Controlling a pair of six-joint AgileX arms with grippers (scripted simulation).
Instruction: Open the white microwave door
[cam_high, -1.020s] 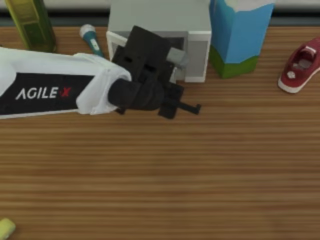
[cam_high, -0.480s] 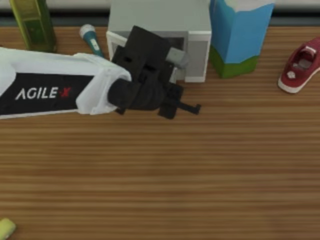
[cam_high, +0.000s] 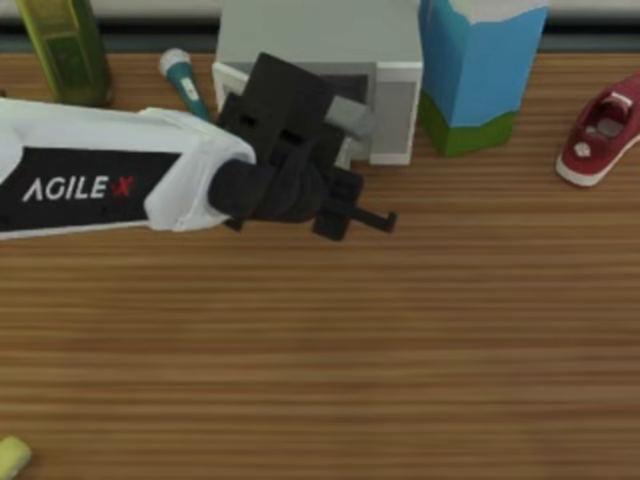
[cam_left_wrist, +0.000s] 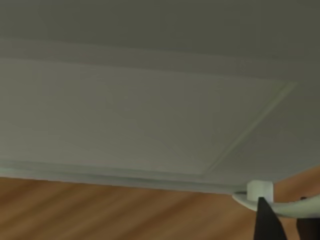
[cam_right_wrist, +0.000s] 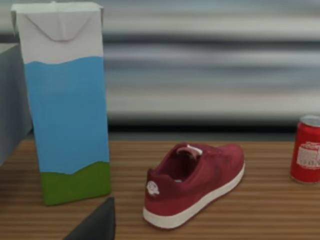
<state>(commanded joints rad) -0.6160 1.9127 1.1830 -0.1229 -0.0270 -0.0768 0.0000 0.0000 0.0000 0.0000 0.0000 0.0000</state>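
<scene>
The white microwave (cam_high: 318, 35) stands at the back of the table, its door (cam_high: 240, 80) facing the front and largely covered by my left arm. In the left wrist view the door's panel (cam_left_wrist: 130, 115) fills most of the picture, and the silver handle strip (cam_left_wrist: 260, 192) runs between the two dark fingertips (cam_left_wrist: 265, 222). My left gripper (cam_high: 338, 135) (cam_left_wrist: 286, 226) is shut on that handle, at the door's edge next to the grey control panel (cam_high: 395, 110). My right gripper (cam_right_wrist: 100, 222) is outside the top view, low over the table to the right of the carton.
A blue, white and green carton (cam_high: 480, 70) stands close to the microwave's right side. A red shoe (cam_high: 600, 130) lies at the far right, with a red can (cam_right_wrist: 306, 149) beyond it. A green bottle (cam_high: 65, 45) and a teal microphone (cam_high: 183, 78) sit to the microwave's left.
My left arm has shifted slightly to the left and toward the table's front, with the handle still in its gripper. Nothing else has moved.
</scene>
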